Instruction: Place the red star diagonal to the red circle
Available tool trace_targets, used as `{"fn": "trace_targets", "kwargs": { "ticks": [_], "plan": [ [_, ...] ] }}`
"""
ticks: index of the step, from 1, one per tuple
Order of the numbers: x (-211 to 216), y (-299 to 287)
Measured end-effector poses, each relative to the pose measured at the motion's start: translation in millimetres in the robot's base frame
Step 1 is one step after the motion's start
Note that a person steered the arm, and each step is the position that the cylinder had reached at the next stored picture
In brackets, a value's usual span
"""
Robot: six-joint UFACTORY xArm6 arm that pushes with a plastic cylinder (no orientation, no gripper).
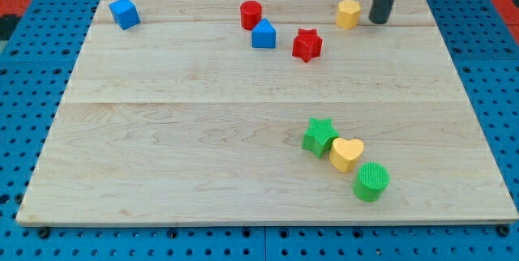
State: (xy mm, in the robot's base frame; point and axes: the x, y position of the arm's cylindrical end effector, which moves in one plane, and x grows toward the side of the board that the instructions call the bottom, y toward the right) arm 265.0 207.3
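- Tool state: the arm carries no pincer, so nothing is released, clenched or grasped. It ends in a dark rod, and my tip (378, 20) rests on the wooden board (243, 156) in the upper right of the frame, touching no block.
- Nearest block: a yellow block (349, 14) stands just beside my tip, on its left. Its shape is hexagonal.
- Task object: the red star (306, 44) lies in the upper centre of the frame, apart from every other block.
- Reference object: the red circle (250, 14) sits to the upper left of the red star. A blue block (263, 34) with a peaked top stands between them, just below and right of the red circle.
- Governing relation: the red star lies left of and below my tip, with the yellow block near the direct line between them.
- Orientation: the red star is roughly symmetrical and shows no long axis; which way its arms point is too small to read.
- Judgement: the red star already sits roughly diagonal to the red circle, so only a small corrective push seems needed.
- Risk: a straight approach from the right may clip the yellow block.
- Other blocks: a blue cube (124, 13) at upper left; a green star (319, 137), yellow heart (347, 154) and green cylinder (371, 181) cluster at lower right.
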Motion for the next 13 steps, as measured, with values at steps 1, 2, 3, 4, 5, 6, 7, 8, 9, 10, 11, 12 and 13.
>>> {"fn": "trace_targets", "kwargs": {
  "ticks": [1, 2, 3, 4, 5, 6, 7, 8, 9, 10, 11, 12, 13],
  "plan": [
    [0, 8],
    [0, 8],
    [0, 8],
    [7, -1],
    [22, -73],
    [24, -122],
    [34, -121],
    [90, -124],
    [119, -153],
    [133, -129],
    [136, -122],
    [138, -135],
    [143, -235]
  ]
}}
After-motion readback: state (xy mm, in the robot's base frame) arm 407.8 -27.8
